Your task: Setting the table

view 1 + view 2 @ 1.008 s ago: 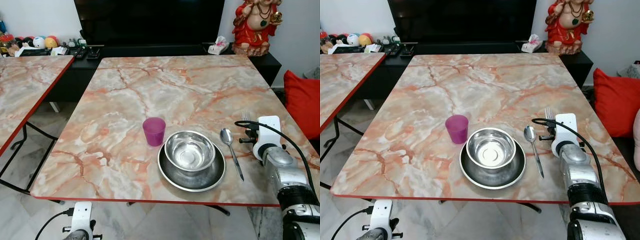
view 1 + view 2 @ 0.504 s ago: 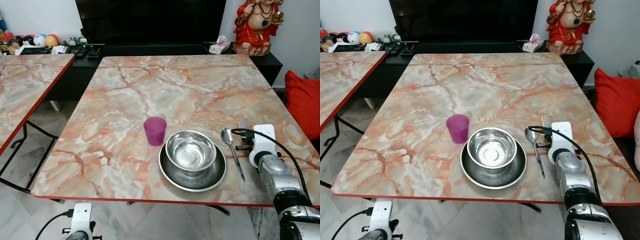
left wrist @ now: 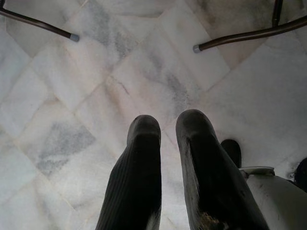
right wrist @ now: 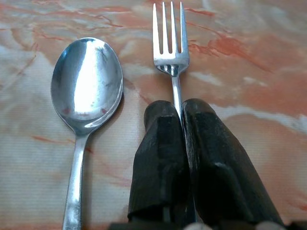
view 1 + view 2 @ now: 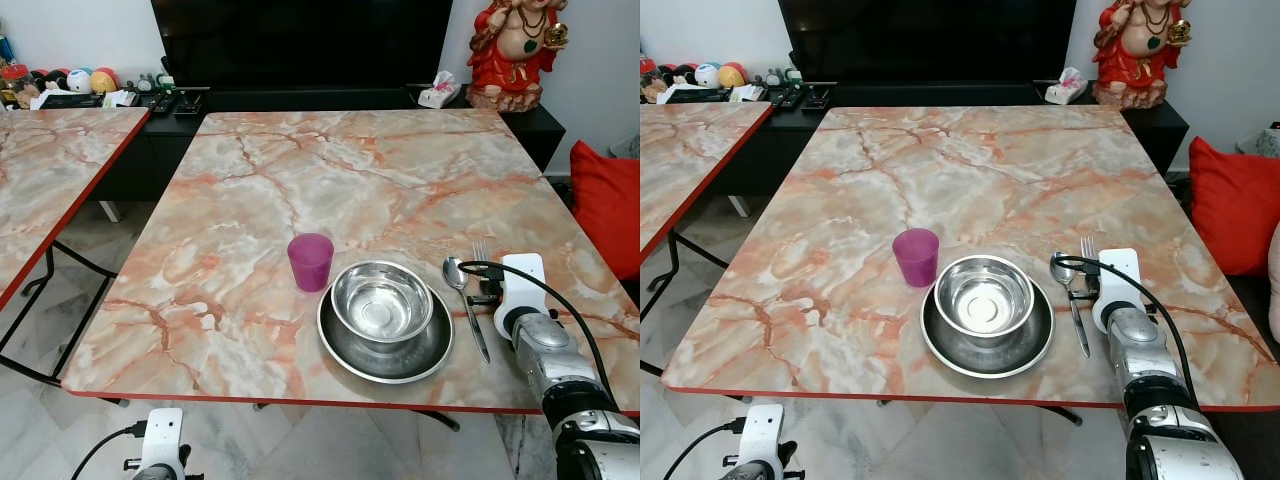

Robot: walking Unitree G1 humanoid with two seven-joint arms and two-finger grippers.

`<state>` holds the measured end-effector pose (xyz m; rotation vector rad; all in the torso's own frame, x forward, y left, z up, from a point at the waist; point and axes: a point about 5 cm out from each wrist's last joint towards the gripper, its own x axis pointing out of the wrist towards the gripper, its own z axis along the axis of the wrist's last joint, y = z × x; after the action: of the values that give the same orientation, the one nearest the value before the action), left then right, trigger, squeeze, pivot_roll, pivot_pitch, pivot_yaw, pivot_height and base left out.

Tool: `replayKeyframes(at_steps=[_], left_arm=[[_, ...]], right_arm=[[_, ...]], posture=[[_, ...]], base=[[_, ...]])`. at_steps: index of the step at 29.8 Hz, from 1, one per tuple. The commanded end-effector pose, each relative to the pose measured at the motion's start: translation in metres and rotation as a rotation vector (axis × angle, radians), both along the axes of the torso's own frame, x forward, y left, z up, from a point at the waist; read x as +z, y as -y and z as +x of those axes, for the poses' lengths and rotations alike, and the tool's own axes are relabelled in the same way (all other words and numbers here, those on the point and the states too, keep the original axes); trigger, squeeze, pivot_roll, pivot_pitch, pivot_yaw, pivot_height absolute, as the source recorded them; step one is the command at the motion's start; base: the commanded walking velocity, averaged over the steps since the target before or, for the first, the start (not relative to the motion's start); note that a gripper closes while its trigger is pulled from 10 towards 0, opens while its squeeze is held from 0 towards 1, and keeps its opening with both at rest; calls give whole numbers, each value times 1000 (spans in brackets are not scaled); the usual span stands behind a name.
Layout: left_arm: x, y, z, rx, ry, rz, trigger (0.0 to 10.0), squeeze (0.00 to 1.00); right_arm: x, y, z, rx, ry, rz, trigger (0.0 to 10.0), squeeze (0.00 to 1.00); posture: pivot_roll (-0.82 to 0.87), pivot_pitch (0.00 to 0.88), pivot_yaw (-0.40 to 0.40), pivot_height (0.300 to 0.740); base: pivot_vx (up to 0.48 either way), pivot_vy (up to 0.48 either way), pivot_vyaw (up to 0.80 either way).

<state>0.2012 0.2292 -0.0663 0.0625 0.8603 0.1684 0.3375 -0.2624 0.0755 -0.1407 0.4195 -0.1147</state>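
Up close, my right wrist camera shows my right pincer clamped on the thin silver fork's handle, which my head view mostly hides. The tines reach past my fingertips, just beside the shiny steel spoon on the orange-veined marble table.

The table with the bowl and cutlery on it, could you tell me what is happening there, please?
The robot is laying a place setting. Its right gripper has its jaws shut on a fork, held low over the marble table just right of the spoon. A steel bowl sits on a plate with a purple cup beside it. The left gripper hangs idle above the floor.
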Motion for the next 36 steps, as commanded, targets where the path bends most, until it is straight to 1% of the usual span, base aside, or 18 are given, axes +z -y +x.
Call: replayKeyframes(at_steps=[1,7,13,14,15,16,28,29,30,36], left_arm=[[1,-2,1,15,4,4,10000,0],[1,-2,1,16,5,5,10000,0],[1,-3,1,18,7,7,10000,0],[1,-3,1,19,7,7,10000,0],[1,-3,2,19,7,7,10000,0],[2,-3,2,19,7,7,10000,0],[1,-2,2,18,8,5,10000,0],[2,-2,2,18,9,4,10000,0],[2,-2,2,18,9,4,10000,0],[2,-1,2,17,9,3,10000,0]], right_arm=[[2,-4,3,12,1,4,10000,0],[-1,-3,1,8,-14,2,10000,0],[-4,-6,1,21,-26,14,10000,0],[-4,-6,1,20,-23,19,10000,247],[-4,-6,1,19,-21,24,10000,722],[-3,-6,1,19,-20,24,10000,1000],[-1,-4,2,11,-16,14,10000,1000],[0,-5,3,10,-13,12,10000,545],[0,-5,3,9,-9,17,10000,0],[2,-5,4,4,-2,26,10000,0]], posture=[[44,0,33,740],[45,0,33,740],[49,0,33,740],[50,0,33,740],[50,0,32,740],[50,0,32,740],[49,0,32,740],[49,0,32,740],[49,0,32,740],[50,0,31,740]], base=[[0,0,0],[0,0,0],[0,0,0],[0,0,0],[0,0,0],[0,0,0],[0,0,0],[0,0,0],[0,0,0],[0,0,0]])
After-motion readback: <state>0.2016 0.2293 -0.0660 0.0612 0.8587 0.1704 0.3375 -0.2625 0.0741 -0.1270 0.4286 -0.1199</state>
